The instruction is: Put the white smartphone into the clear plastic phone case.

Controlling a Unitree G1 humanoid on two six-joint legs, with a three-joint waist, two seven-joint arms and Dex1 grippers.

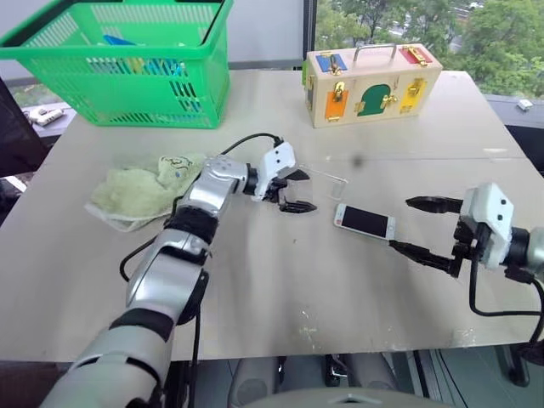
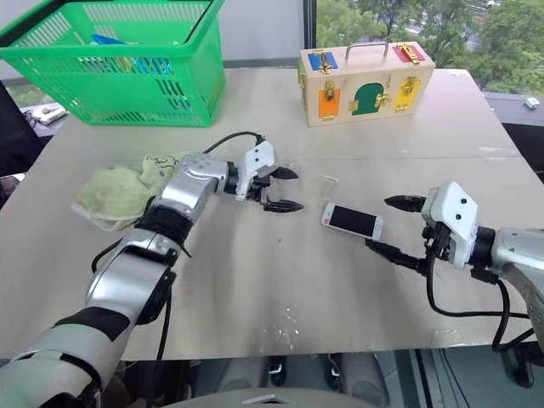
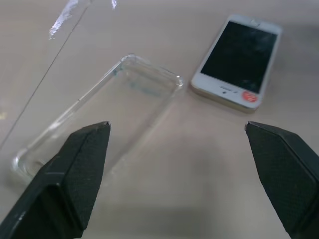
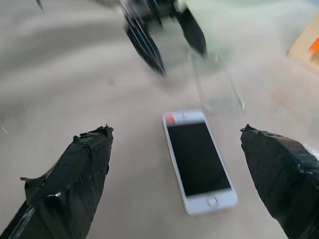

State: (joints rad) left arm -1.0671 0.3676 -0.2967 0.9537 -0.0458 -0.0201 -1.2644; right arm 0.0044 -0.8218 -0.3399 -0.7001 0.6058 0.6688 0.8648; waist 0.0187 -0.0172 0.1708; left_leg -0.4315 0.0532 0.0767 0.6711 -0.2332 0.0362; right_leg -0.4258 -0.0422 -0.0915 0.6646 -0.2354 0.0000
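Left gripper (image 1: 295,190) spread wide, empty, right at the clear plastic phone case (image 1: 327,182), white smartphone (image 1: 364,221) flat on the table (image 1: 255,280) just beyond, long axis running toward the right gripper (image 1: 422,225), also spread and empty.

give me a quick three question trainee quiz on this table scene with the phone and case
1. True or false: the white smartphone with the black screen lies screen up on the table.
2. What does the clear plastic phone case hold? A) the phone B) nothing
3. Which gripper is nearer the pale green towel?

Key: 1 true. 2 B; the case lies apart from the phone. 3 the left gripper, open, like the right gripper.
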